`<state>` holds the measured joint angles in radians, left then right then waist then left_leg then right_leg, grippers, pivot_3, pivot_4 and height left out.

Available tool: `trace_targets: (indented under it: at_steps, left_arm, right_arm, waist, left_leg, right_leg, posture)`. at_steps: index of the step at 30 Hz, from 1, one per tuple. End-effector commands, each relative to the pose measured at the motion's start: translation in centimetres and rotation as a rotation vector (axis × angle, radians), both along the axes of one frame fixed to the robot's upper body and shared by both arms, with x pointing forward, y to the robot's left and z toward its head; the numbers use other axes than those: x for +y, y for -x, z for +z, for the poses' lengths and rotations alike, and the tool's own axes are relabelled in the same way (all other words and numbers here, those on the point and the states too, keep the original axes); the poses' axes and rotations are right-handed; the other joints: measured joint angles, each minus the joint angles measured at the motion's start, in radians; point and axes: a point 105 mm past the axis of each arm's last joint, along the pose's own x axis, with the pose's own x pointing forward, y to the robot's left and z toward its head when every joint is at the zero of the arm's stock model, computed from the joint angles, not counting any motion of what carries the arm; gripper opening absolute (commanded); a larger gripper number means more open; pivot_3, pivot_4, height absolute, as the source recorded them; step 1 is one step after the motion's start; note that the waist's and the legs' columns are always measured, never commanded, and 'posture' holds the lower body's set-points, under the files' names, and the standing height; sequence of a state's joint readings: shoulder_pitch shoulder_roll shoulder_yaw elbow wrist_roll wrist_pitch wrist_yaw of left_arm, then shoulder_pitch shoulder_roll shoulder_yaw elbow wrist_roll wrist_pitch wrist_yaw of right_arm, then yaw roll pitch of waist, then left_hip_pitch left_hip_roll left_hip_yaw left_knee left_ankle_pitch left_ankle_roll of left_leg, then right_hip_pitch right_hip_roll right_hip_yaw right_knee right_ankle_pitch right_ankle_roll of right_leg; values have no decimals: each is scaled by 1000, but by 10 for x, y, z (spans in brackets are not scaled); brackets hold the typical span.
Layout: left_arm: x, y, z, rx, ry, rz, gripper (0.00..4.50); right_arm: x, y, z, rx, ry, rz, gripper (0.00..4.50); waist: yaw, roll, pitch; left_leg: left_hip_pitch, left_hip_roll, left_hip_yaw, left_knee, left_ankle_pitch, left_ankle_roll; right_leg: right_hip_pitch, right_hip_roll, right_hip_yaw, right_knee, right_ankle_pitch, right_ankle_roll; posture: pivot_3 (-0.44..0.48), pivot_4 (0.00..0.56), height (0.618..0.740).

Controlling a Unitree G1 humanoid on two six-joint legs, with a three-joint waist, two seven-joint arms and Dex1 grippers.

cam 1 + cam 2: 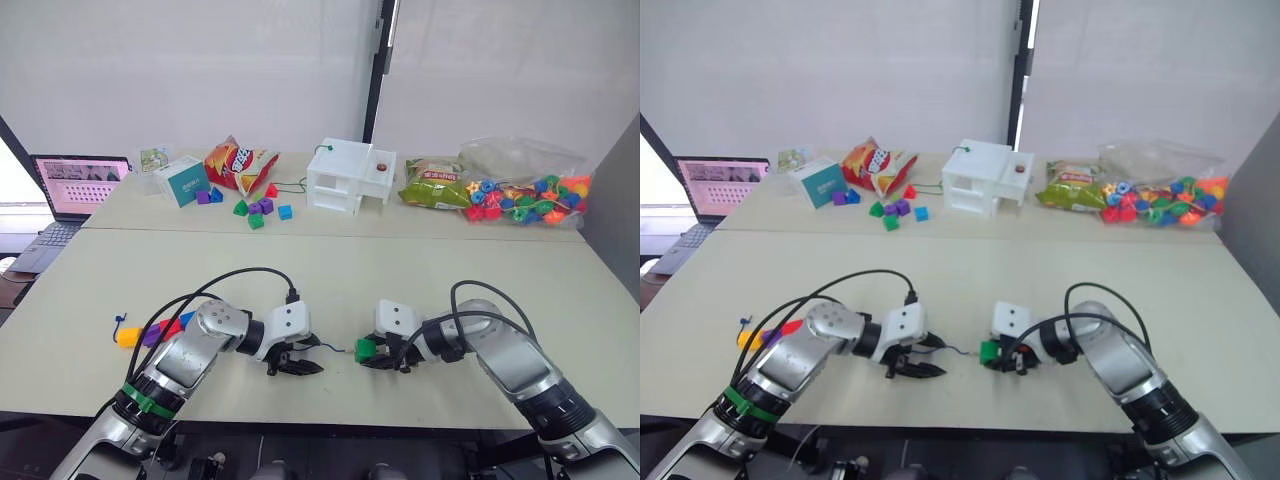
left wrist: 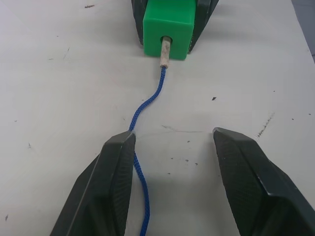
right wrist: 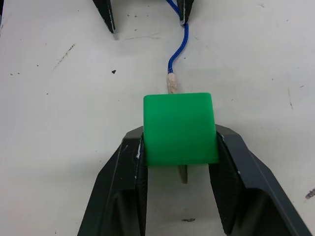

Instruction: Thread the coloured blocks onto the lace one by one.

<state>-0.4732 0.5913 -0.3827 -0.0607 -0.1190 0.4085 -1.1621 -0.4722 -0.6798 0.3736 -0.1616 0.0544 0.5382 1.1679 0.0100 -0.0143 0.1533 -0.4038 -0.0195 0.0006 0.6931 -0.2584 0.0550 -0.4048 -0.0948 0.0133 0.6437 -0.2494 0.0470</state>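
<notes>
Nearest, at the front of the table [image 1: 330,290], the two grippers face each other; the right gripper [image 3: 179,162] clamps the green block [image 3: 179,129] between its fingers, and the lace [image 2: 142,105] lies on the table between the two; its pale tip [image 2: 165,53] enters the block's hole on the side facing the left gripper and pokes out on the far side, between the right fingers. The left gripper [image 2: 172,147] rests low with its fingers spread apart, grasping nothing; the lace runs along the inner edge of one finger [image 2: 106,191], seemingly touching it.

To the robot's left on the front table lie the other blocks [image 1: 152,332], yellow-orange, purple, red and blue in a close row, with a blue bit of cord just beside the yellow one.

Farther back, a laptop [image 1: 75,190] stands open at the left edge; its screen text is too small to read. Beyond the seam sit a teal box [image 1: 185,182], a red-orange snack bag [image 1: 238,165] whose writing cannot be read, small loose blocks [image 1: 255,210], and a white box-like stand [image 1: 348,178] with a brown round thing on top and a thin green cord [image 1: 300,186] at its side; then a green snack bag [image 1: 435,183], label unreadable; last, a clear bag [image 1: 525,185] holding a heap of multicoloured beads.
</notes>
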Motion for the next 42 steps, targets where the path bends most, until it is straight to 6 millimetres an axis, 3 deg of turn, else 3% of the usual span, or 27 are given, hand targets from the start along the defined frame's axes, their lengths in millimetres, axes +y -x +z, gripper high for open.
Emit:
trace_targets:
  at_steps: [1, 8, 10, 18, 22, 25, 30, 37, 42]
  left_arm:
    - [1, -6, -5, -56, -17, 16, 2647]
    - [-5, -2, -5, -4, 33, 0, 440]
    - [-5, -1, -5, 2, 37, -2, 0]
    - [-12, -2, 0, -11, 56, -16, 0]
    - [-11, -3, 23, -8, 142, -14, 0]
    - [-4, -7, 39, -24, 154, -8, 795]
    - [2, -16, 24, -59, 70, 12, 2465]
    - [-1, -21, -10, -52, -23, 1, 2508]
    - [-6, -14, -9, -17, 8, -44, 993]
  right_arm:
    - [-4, 1, -7, 18, 26, -27, 1190]
    - [-4, 1, -6, 19, 28, -24, 1190]
    - [-4, 2, -6, 18, 28, -23, 1190]
    - [-4, 3, -7, 20, 26, -27, 1190]
    - [-4, 3, -7, 18, 26, -32, 1190]
    - [-4, 3, -7, 17, 25, -34, 1190]
    - [-3, 2, -7, 17, 23, -34, 1190]
    - [-5, 3, -7, 17, 22, -43, 1190]
    - [-7, 5, -7, 19, 24, -50, 1190]
  waist:
    - [1, 0, 0]
    - [1, 0, 0]
    - [1, 0, 0]
    - [1, 0, 0]
    - [0, 0, 0]
    - [0, 0, 0]
    - [0, 0, 0]
    - [1, 0, 0]
    - [2, 0, 0]
  left_leg:
    - [0, 0, 0, 0, 0, 0]
    - [0, 0, 0, 0, 0, 0]
    - [0, 0, 0, 0, 0, 0]
    - [0, 0, 0, 0, 0, 0]
    - [0, 0, 0, 0, 0, 0]
    - [-1, 0, 0, 0, 0, 0]
    - [0, 0, 0, 0, 0, 0]
    - [0, 0, 0, 0, 0, 0]
    - [0, 0, 0, 0, 0, 0]
  right_leg:
    - [0, 0, 0, 0, 0, 0]
    - [0, 0, 0, 0, 0, 0]
    - [0, 0, 0, 0, 0, 0]
    - [0, 0, 0, 0, 0, 0]
    - [-1, 0, 0, 0, 0, 0]
    - [-1, 0, 0, 0, 0, 0]
    - [0, 0, 0, 0, 0, 0]
    - [0, 0, 0, 0, 0, 0]
    - [1, 0, 0, 0, 0, 0]
  posture:
    - [0, 150, 740]
    - [0, 150, 740]
    - [0, 150, 740]
    - [0, 150, 740]
    - [0, 150, 740]
    - [0, 150, 740]
    - [0, 150, 740]
    - [0, 150, 740]
    - [0, 150, 740]
